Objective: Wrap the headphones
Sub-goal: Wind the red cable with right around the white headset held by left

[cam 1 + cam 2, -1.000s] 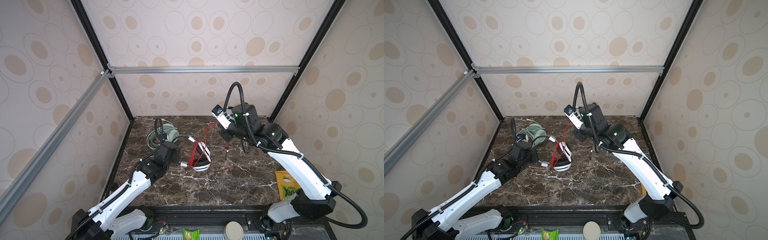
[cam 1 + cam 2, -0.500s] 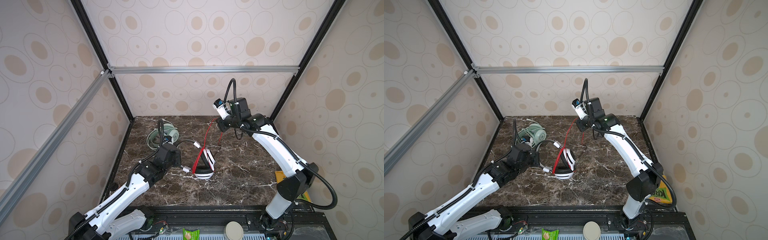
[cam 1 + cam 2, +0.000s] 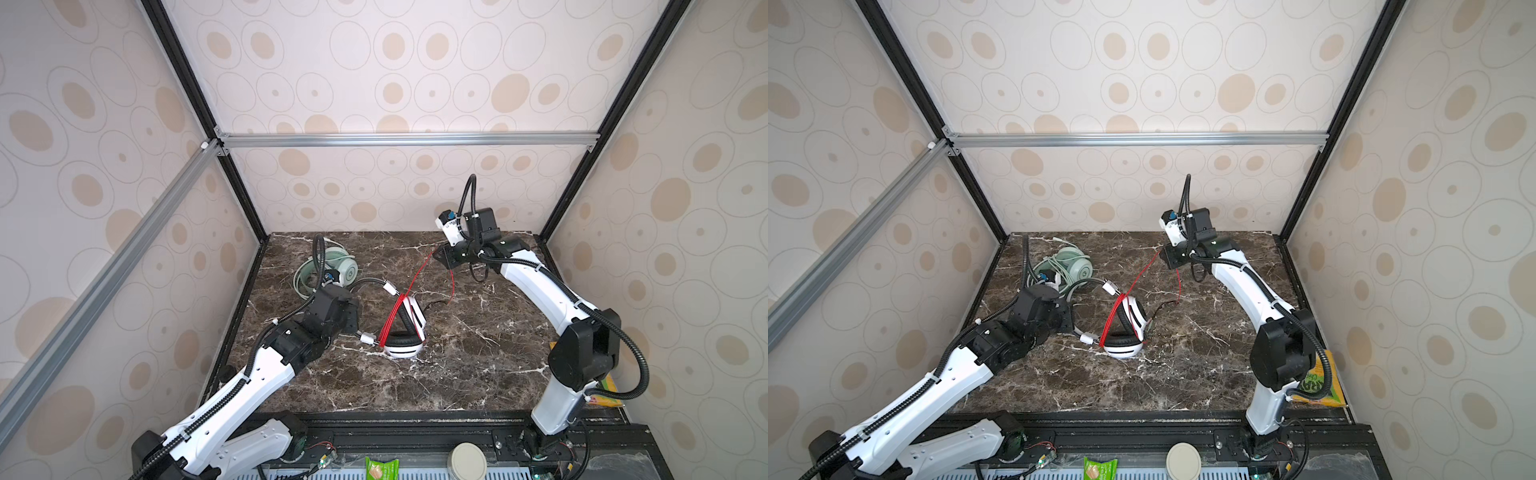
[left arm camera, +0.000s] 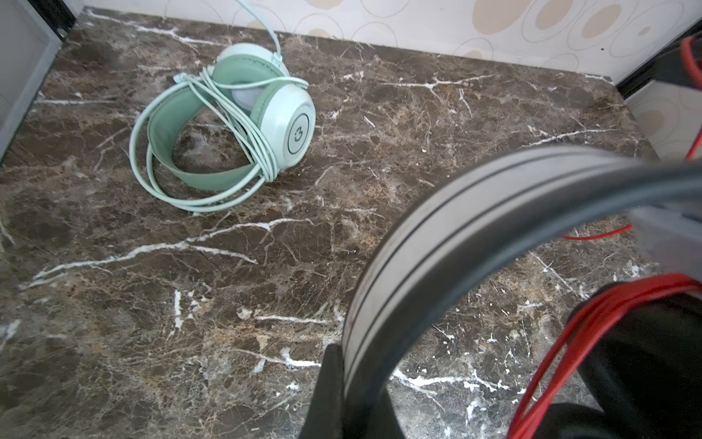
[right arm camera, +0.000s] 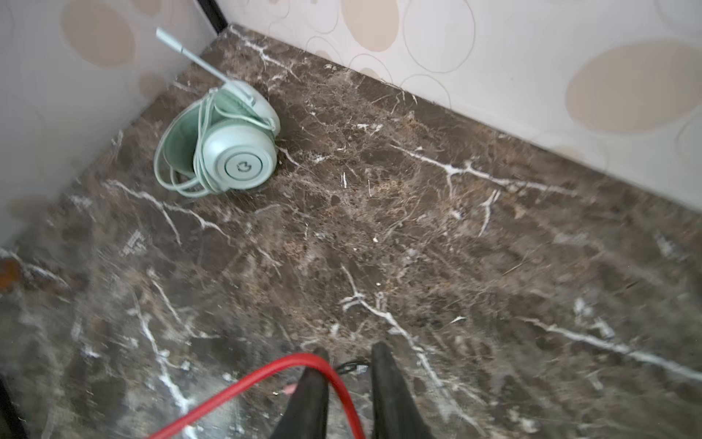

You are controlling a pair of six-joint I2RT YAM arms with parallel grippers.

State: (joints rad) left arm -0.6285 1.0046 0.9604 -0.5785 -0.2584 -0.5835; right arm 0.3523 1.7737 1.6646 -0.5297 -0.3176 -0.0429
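Observation:
The white headphones with black earpads stand on the marble mid-table, several turns of their red cable wound over the earcups. My left gripper is shut on their grey headband; in both top views it sits just left of them. My right gripper hovers near the back wall, jaws apart, with the red cable draped over one finger and running through the gap. The cable's free end hangs to the table. The mint-green headphones lie back left, their cable wound round them.
Enclosure walls stand close on three sides. A yellow-green packet lies at the right front edge behind the right arm's base. A round lid and a green snack pack sit on the front rail.
The right gripper swung back and down toward the rear wall, drawing the red cable out, and its jaws have now parted. The white headphones shifted slightly toward the front in the left gripper.

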